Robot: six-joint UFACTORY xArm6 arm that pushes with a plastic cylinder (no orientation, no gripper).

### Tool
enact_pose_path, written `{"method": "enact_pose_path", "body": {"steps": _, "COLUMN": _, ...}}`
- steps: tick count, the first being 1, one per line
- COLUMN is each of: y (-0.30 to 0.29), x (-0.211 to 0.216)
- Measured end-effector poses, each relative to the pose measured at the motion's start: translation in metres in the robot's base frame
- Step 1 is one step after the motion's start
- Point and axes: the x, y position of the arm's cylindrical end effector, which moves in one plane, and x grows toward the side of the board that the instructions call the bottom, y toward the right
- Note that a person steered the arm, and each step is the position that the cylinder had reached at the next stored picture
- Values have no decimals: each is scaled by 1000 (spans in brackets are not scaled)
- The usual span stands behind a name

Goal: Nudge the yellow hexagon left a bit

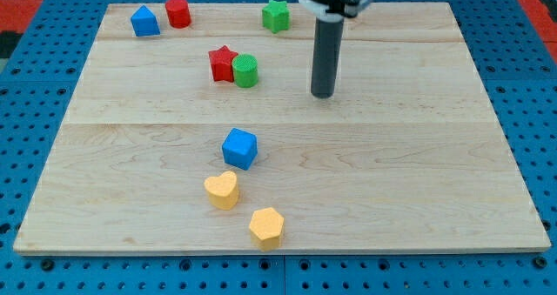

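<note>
1. Camera view: Because my tip (323,95) stands far from the yellow hexagon (267,226), which lies near the board's (418,191) near edge, a careless approach could clip the blue cube (239,148) or yellow heart (222,191). There is no pincer, only the bare rod.
2. Open board lies right of the hexagon; pushed toward the camera, it could slip off the near edge.

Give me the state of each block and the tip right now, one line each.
yellow hexagon: untouched, near the view's bottom edge
my tip: far above-right of it, touching nothing
yellow heart: free
blue cube: free
red star: against green cylinder
</note>
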Motion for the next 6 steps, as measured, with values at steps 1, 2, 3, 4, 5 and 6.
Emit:
{"method": "enact_pose_path", "body": {"steps": 1, "y": 4, "x": 50}}
{"method": "enact_pose_path", "body": {"steps": 2, "y": 42, "x": 74}}
{"method": "enact_pose_path", "body": {"steps": 3, "y": 52, "x": 111}}
{"method": "enact_pose_path", "body": {"steps": 4, "y": 52, "x": 153}}
{"method": "enact_pose_path", "body": {"steps": 5, "y": 49, "x": 195}}
{"method": "enact_pose_path", "body": {"steps": 6, "y": 34, "x": 214}}
